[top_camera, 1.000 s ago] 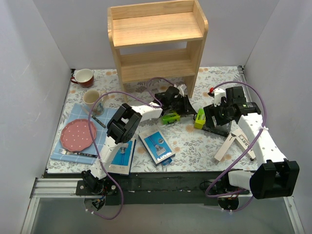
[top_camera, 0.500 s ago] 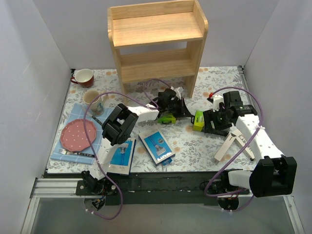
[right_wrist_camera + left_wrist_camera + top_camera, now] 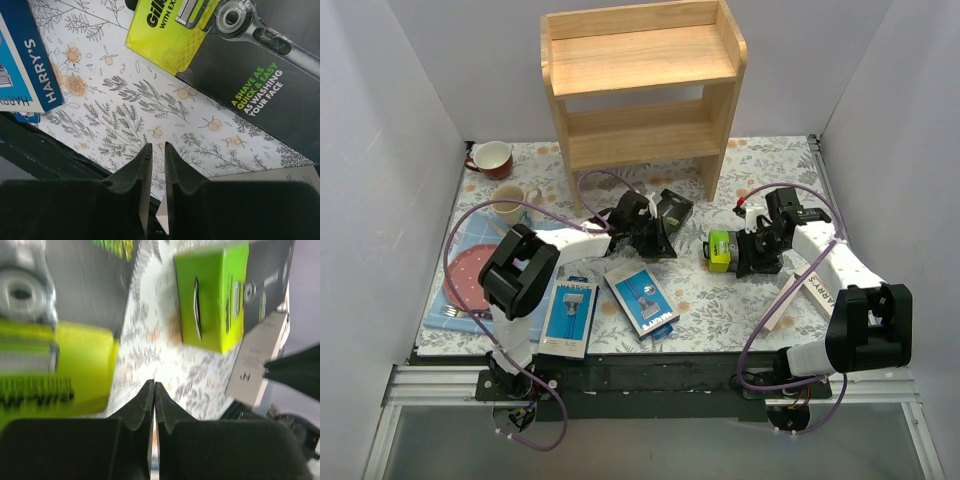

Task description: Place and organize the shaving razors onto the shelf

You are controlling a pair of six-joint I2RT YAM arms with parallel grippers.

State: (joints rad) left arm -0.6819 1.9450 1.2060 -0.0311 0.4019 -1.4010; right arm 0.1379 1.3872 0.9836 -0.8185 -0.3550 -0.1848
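Note:
The wooden shelf [image 3: 640, 60] stands at the back with nothing on it. One black razor box [image 3: 672, 208] lies beside my left gripper [image 3: 660, 235], which is shut on nothing [image 3: 154, 382]; that box's lime end [image 3: 60, 360] shows at its left. A second black box with a lime end [image 3: 720, 250] [image 3: 240, 65] lies just beyond my right gripper [image 3: 748, 262] [image 3: 158, 146], whose jaws stand a narrow gap apart over bare cloth. Two blue razor packs [image 3: 570, 315] [image 3: 642, 300] lie near the front. A white box [image 3: 775, 315] sits partly under the right arm.
On the left are a red mug [image 3: 492, 158], a beige mug [image 3: 510, 200], a pink plate [image 3: 480, 275] on a blue mat [image 3: 460, 240], and a fork [image 3: 470, 315]. White walls close in both sides. Purple cables loop over both arms.
The left gripper closed fully and its arm swung back leftward. The right gripper moved left and down beside the lime-ended box, and its jaws narrowed from wide to a small gap.

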